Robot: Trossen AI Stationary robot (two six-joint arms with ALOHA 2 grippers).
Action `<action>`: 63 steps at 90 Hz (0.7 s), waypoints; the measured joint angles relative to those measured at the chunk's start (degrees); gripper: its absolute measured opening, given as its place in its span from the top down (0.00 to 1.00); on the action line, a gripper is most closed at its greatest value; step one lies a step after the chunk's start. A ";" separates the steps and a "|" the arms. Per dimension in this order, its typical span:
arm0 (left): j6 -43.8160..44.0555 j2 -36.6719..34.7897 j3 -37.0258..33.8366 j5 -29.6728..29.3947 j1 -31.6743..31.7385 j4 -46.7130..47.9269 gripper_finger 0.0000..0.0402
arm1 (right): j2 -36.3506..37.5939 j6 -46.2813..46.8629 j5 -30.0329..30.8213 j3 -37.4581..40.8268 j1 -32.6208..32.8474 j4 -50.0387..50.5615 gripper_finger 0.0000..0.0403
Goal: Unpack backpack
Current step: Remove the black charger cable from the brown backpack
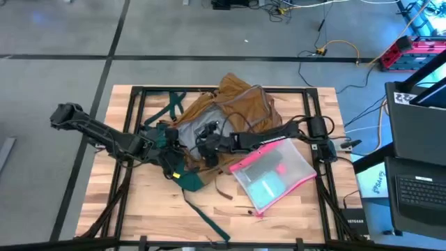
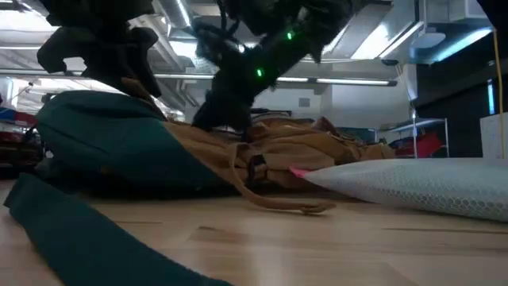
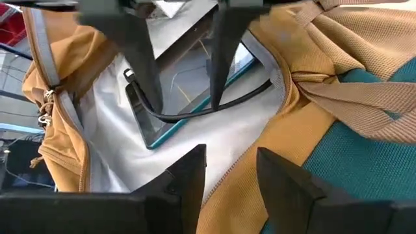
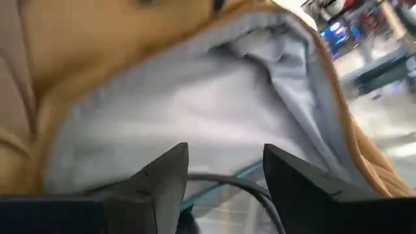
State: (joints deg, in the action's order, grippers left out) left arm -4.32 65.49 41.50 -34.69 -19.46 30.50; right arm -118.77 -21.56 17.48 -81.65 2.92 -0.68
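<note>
The tan-brown backpack [image 1: 237,104] lies on its side in the middle of the wooden table, its grey-lined mouth [image 3: 117,130] facing up. My left gripper [image 3: 231,170] is at the near rim of that mouth, open over it. My right gripper [image 3: 184,104] reaches into the mouth, open. Its fingers stand over a flat teal-edged device [image 3: 188,127] lying on the lining, with a black cable [image 3: 195,116] running across under their tips. In the right wrist view the cable [image 4: 240,185] passes between my right gripper's [image 4: 226,166] fingers. My left gripper is open over the rim of the backpack's opening [image 3: 227,185], with nothing pinched between the two fingers. One finger [image 3: 188,175] is on the grey lining side and the other [image 3: 286,188] on the tan outer side. The backpack rests on the table. My right gripper is inside the backpack; I cannot tell whether its fingertips [image 3: 153,97] touch the cable or the device.
A clear pink-edged zip pouch [image 1: 275,171] lies on the table right of the backpack, under the right arm. A teal strap [image 1: 202,216] trails toward the table's near edge, and a tan strap [image 2: 278,202] lies loose beside it. Cables and laptops stand beyond the right edge.
</note>
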 joint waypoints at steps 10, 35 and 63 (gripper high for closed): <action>0.08 0.00 0.00 0.00 0.00 0.03 0.69 | 0.05 5.06 -0.47 -2.28 -0.32 3.81 0.54; 0.59 0.00 0.00 0.01 0.00 0.15 0.69 | 0.12 15.90 -3.80 -3.11 -5.36 7.43 0.54; 0.84 0.00 0.00 0.02 0.00 0.17 0.69 | 0.16 23.87 -12.22 -3.10 -11.24 7.78 0.54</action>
State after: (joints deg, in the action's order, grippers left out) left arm -3.48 65.49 41.50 -34.68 -19.46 30.68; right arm -118.61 2.31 5.26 -84.75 -8.32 7.10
